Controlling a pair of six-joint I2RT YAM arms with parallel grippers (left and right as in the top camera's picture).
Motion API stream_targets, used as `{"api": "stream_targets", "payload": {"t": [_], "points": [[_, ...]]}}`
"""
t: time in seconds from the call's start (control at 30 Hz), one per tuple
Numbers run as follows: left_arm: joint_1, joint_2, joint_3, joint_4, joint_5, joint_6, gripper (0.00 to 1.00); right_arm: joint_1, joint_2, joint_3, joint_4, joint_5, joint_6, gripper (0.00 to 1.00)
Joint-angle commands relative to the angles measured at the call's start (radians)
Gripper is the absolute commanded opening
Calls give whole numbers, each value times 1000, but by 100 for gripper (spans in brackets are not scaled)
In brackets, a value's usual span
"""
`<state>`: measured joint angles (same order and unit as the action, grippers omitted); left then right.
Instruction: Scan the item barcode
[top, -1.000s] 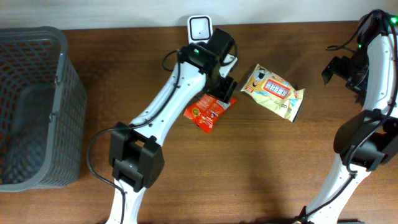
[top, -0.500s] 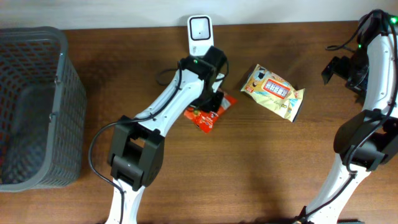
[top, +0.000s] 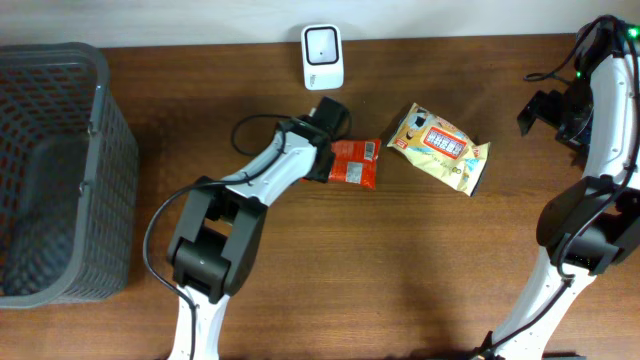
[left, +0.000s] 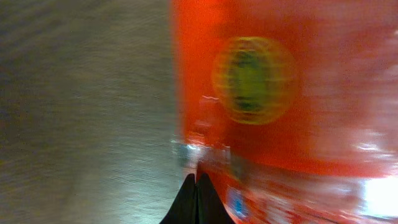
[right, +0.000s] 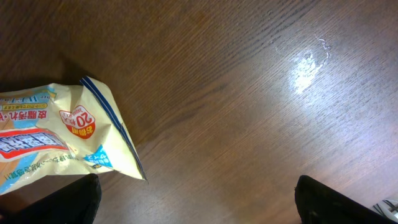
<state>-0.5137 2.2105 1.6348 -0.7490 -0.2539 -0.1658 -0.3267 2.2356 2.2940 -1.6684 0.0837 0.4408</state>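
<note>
Red foil dominates the left wrist view: the red snack packet (left: 273, 93) fills most of the picture, blurred, with a round yellow-green emblem on its face. The left end effector (left: 198, 196) is shut just over the packet's thin near edge, its two dark fingertips meeting in a point there. A pinch at the rim would probably leave the printed faces uncovered, so a code can be shown to a reader. From overhead, the packet sits just right of that end effector, near the middle of the wooden tabletop (top: 400, 260). The white scanner (top: 323, 44) stands apart at the far edge. A pale patch at the packet's upper right corner may be the barcode, but it is too small to tell. The yellow packet (top: 440, 147) lies flat just beside the red one, untouched. The right end effector (right: 196, 202) hangs released, its fingers spread wide, holding nothing. A grey mesh basket (top: 100, 170) waits at the left edge, likely for scanned goods.
</note>
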Motion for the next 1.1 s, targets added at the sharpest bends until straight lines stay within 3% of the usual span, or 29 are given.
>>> {"api": "stream_targets", "payload": {"t": [0.0, 0.13, 0.17, 0.2, 0.27, 0.3, 0.33, 0.6, 0.73, 1.07], "points": [[22, -20, 46, -42, -37, -5, 0, -1, -25, 18, 0, -2, -3, 98], [21, -112, 129, -137, -19, -6, 2, -1, -25, 18, 0, -2, -3, 98], [21, -149, 146, -154, -4, -6, 13, -1, -25, 18, 0, -2, -3, 98], [21, -185, 148, -158, 22, -6, 39, -1, -25, 18, 0, -2, -3, 98], [26, -217, 148, -157, 76, -6, 57, -1, -25, 18, 0, -2, -3, 98], [32, -221, 148, -157, 118, -6, 72, -1, -25, 18, 0, -2, -3, 98], [44, -217, 146, -161, 164, -5, 99, -1, -25, 18, 0, -2, -3, 98], [199, -61, 114, -173, 652, -5, 99, -1, -25, 18, 0, -2, -3, 98], [245, -21, 114, -179, 663, -5, 99, -1, -25, 18, 0, -2, -3, 98], [242, 74, 59, -153, 932, -6, 99, -1, -25, 18, 0, -2, -3, 98]]}}
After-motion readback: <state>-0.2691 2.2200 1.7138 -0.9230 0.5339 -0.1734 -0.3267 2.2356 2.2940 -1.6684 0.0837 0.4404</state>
